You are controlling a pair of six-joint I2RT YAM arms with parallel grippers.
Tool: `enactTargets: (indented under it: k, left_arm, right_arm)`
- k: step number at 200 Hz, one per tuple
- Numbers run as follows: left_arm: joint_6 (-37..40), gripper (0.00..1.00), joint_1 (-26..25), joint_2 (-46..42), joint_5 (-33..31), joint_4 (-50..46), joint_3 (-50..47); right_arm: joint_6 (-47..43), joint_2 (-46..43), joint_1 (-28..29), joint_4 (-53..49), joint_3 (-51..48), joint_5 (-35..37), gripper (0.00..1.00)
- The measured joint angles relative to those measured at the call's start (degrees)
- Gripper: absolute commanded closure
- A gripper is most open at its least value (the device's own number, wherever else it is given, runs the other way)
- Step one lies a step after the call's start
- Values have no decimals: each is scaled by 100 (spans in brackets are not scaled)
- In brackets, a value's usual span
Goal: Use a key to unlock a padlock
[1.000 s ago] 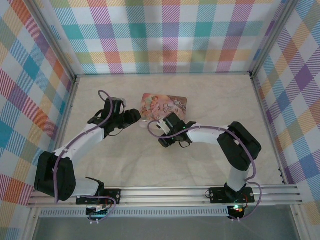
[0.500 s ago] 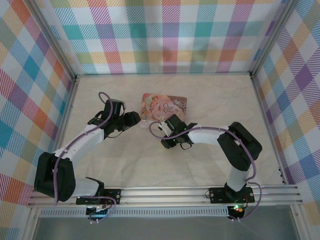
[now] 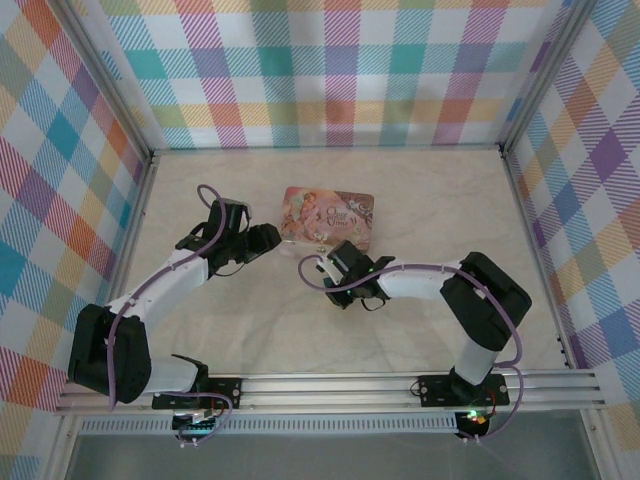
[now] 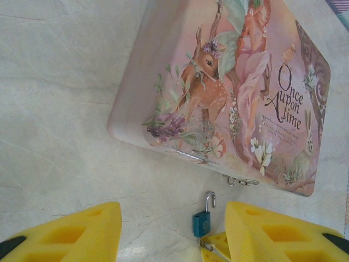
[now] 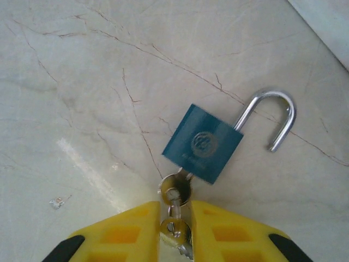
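The small blue-grey padlock [image 5: 203, 143] lies flat on the marble table with its metal shackle [image 5: 272, 117] swung open. The silvery key [image 5: 175, 191] sticks in its bottom edge, with a second key on the same ring. My right gripper [image 5: 174, 210] is shut on the key, one yellow finger on each side. In the left wrist view the padlock [image 4: 201, 222] rests just in front of the pink tin [image 4: 234, 93], close to the left gripper's right finger [image 4: 272, 229]. My left gripper [image 4: 173, 218] stands open and holds nothing.
The pink illustrated tin [image 3: 328, 217] lies mid-table, its small metal hasp [image 4: 242, 180] facing the padlock. Both arms reach toward it, the left gripper [image 3: 268, 238] and the right gripper [image 3: 322, 260] close together. Plaid walls [image 3: 340, 70] enclose the table on three sides.
My right gripper has drawn slightly back from the tin toward the near edge, and its fingers have closed in around the key. The left arm has stayed where it was.
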Motion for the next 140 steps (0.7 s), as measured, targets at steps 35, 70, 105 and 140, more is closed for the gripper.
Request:
enactTargets:
  k: [35, 70, 105, 140]
  left_arm:
    - [0, 47, 0, 0, -2, 0, 0]
    - [0, 47, 0, 0, -2, 0, 0]
    - [0, 46, 0, 0, -4, 0, 0]
    - [28, 39, 0, -9, -24, -7, 0]
  right_arm:
    - [63, -9, 210, 15, -15, 9, 82]
    - [105, -63, 535, 17, -87, -133, 77]
    - [251, -240, 640, -28, -216, -190, 54]
    - [323, -640, 638, -149, -260, -74, 43]
